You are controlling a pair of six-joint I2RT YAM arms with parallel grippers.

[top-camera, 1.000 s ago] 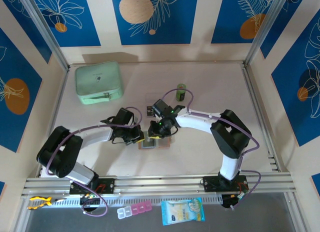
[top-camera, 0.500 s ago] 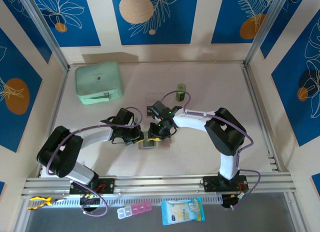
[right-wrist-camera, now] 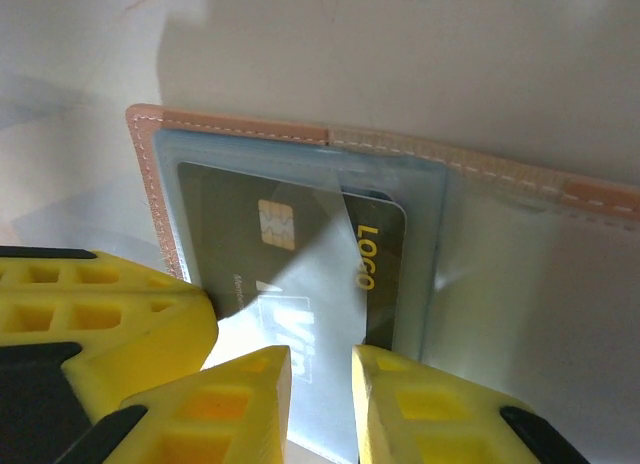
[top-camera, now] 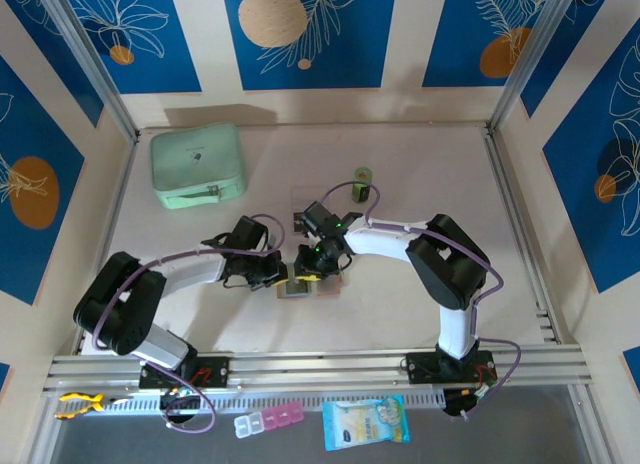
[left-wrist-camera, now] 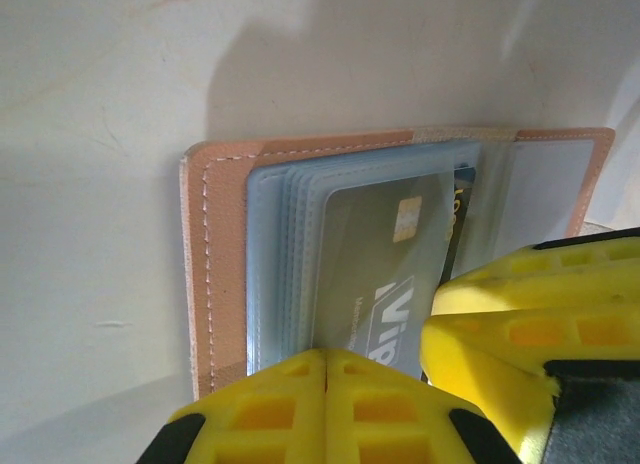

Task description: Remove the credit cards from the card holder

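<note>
The tan card holder (top-camera: 301,288) lies open on the table between my two grippers. Its grey transparent pockets (left-wrist-camera: 285,274) hold a dark credit card (right-wrist-camera: 245,239) with a gold chip; the card (right-wrist-camera: 382,254) also has yellow lettering. My left gripper (left-wrist-camera: 325,362) is shut, its tips resting at the near edge of the pockets. My right gripper (right-wrist-camera: 320,384) is narrowly open, its fingers standing over a loose transparent pocket flap (right-wrist-camera: 325,274) that covers the card. In the top view the left gripper (top-camera: 275,275) and the right gripper (top-camera: 316,261) nearly touch.
A mint-green zip case (top-camera: 197,165) lies at the back left and a green cylinder (top-camera: 363,183) stands behind the right arm. A small dark flat piece (top-camera: 300,221) lies just behind the grippers. A pill box (top-camera: 268,420) and a blue packet (top-camera: 365,422) sit beyond the front rail.
The right arm's elbow has shifted a little to the left, and its gripper has edged closer to the card holder. The left arm has stayed put.
</note>
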